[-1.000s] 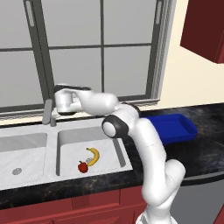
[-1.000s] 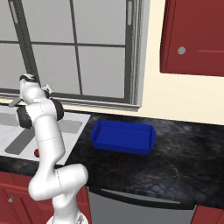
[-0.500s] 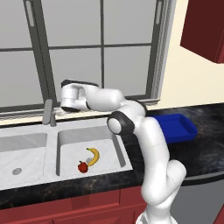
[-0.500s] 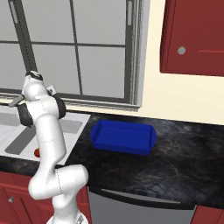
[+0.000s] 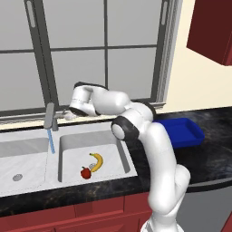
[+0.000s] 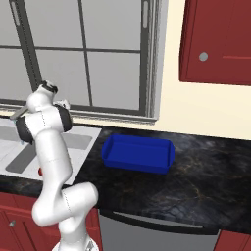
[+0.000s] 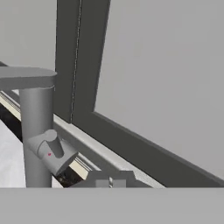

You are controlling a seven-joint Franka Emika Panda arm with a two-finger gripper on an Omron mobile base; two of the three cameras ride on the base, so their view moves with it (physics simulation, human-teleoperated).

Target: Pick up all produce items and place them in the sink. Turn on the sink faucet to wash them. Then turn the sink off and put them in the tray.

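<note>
The curved yellow banana (image 5: 96, 160) and the small red fruit (image 5: 85, 172) lie together in the right basin of the light-grey sink (image 5: 121, 152). The grey faucet (image 5: 50, 117) stands between the basins, with a thin blue stream of water (image 5: 51, 141) falling from its spout. My gripper (image 5: 69, 116) hovers just right of the faucet post, level with its side handle (image 7: 52, 151). Its tips (image 7: 110, 181) sit close together with nothing between them. The faucet post (image 7: 36, 131) rises at the left of the hand view. The blue tray (image 5: 181, 132) rests on the black counter to the right of the sink.
A window with dark frames (image 5: 106, 50) runs behind the sink, its sill (image 7: 131, 153) close behind my hand. A red wall cabinet (image 6: 215, 41) hangs at the upper right. Black marbled counter (image 6: 196, 181) stretches right of the tray (image 6: 138, 153).
My hand has drawn back to the right, away from the faucet post, and dropped a little. A blue stream now shows under the spout. The fruit has not moved.
</note>
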